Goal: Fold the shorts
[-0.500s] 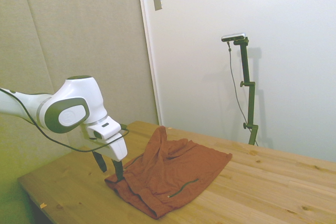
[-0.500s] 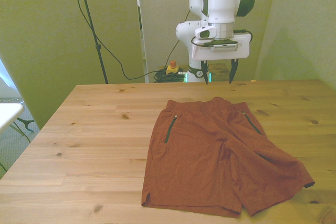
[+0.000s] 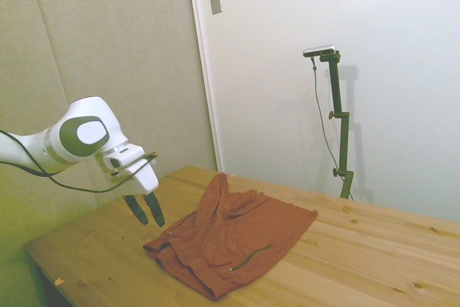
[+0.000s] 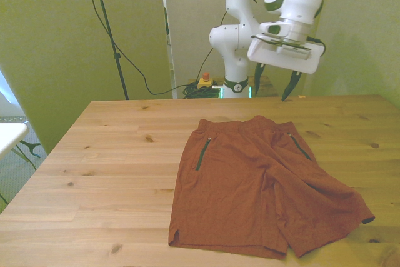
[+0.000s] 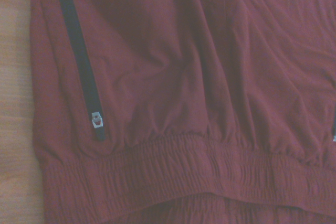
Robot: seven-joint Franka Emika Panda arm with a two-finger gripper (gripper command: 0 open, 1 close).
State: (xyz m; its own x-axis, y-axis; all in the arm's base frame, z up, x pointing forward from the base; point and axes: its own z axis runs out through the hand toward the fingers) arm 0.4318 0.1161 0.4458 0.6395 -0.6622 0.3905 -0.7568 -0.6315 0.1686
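Observation:
The rust-brown shorts point(image 4: 250, 186) lie spread flat on the wooden table point(image 4: 112, 154), waistband toward the far edge and legs toward the near edge. A dark zipper line point(image 4: 203, 153) runs down each side of the front. In the side view the shorts point(image 3: 237, 239) look bunched, with one fold standing up. My gripper point(image 4: 274, 87) hangs open and tilted above the far edge, just behind the waistband, holding nothing. The side view shows the gripper point(image 3: 144, 211) clear of the cloth. The wrist view is filled by the elastic waistband point(image 5: 184, 177) and one zipper point(image 5: 79, 56).
Bare wood point(image 4: 112, 154) stretches across the front view's left of the shorts. One leg hem reaches close to the near edge on the front view's right point(image 4: 365, 220). Cables and a red-buttoned box point(image 4: 204, 80) sit behind the table by the robot's base.
The gripper has lifted and swung away from the waistband, toward the front view's right, and now hangs tilted. It stays open. The shorts have not moved.

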